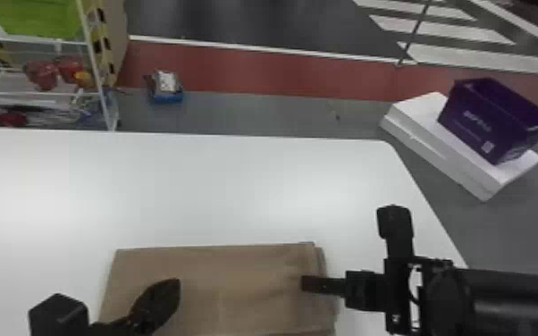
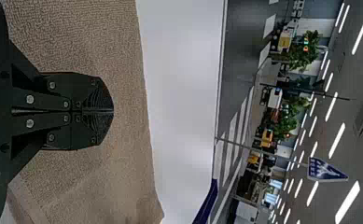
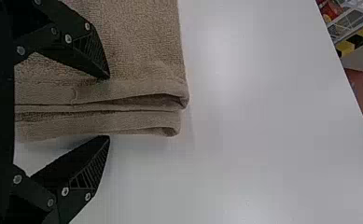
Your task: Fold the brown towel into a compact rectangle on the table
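The towel (image 1: pixel 237 277) lies folded in layers on the near part of the table (image 1: pixel 201 192). The right end effector (image 3: pixel 108 106) is open at its layered side, one finger over the cloth, the other just past the edge. The left end effector (image 2: pixel 108 111) is closed, empty as far as I can tell, and sits over the other part of the cloth.

The step in hand looks like taking that layered side for another fold. To do it well, the right fingers should get low enough to have every layer between them before closing; a shallow pinch would likely lift the top fold and leave the lower one behind. The left could press lightly to steady the cloth, then clear the way. A low, slow carry, keeping the edge parallel to the opposite side, should keep the stack square, and a release close to the cloth should stop it springing back.

The right wrist view gives what the head view cannot: the spread of the fingers, and two looped folds at the corner, slightly apart. The head view gives the towel's far edge, nearly straight, and both arms' placing across it. The left wrist view makes plain that the left fingers meet.
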